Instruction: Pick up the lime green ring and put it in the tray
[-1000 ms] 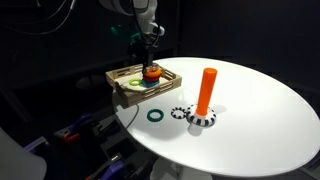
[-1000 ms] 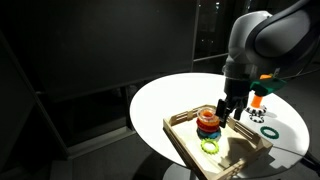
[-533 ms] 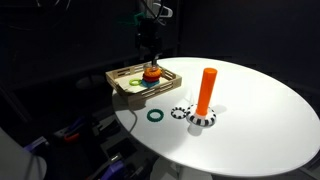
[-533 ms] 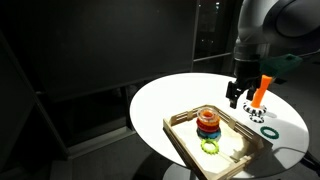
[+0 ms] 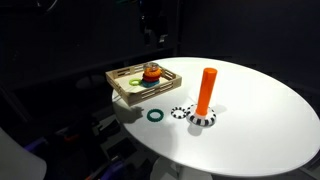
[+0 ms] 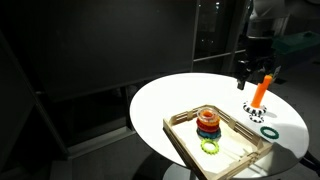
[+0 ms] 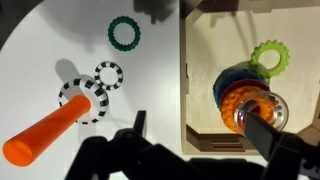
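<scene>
The lime green ring (image 5: 134,82) lies flat inside the light-wood tray (image 5: 118,84), beside a stack of coloured rings (image 5: 151,72). It also shows in an exterior view (image 6: 210,147) near the tray's front rim (image 6: 180,140), and in the wrist view (image 7: 268,57) on the tray floor (image 7: 200,60). My gripper (image 7: 200,135) is open and empty. It hangs well above the table in both exterior views (image 5: 153,25) (image 6: 250,75), apart from the ring and the tray.
An orange peg (image 5: 206,90) stands upright in a black-and-white checkered ring (image 5: 203,120) on the round white table. A second checkered ring (image 5: 180,113) and a dark teal ring (image 5: 155,115) lie next to it. The surroundings are dark.
My gripper has risen from just above the ring stack in the tray to high over the table. The lime green ring has stayed in the tray.
</scene>
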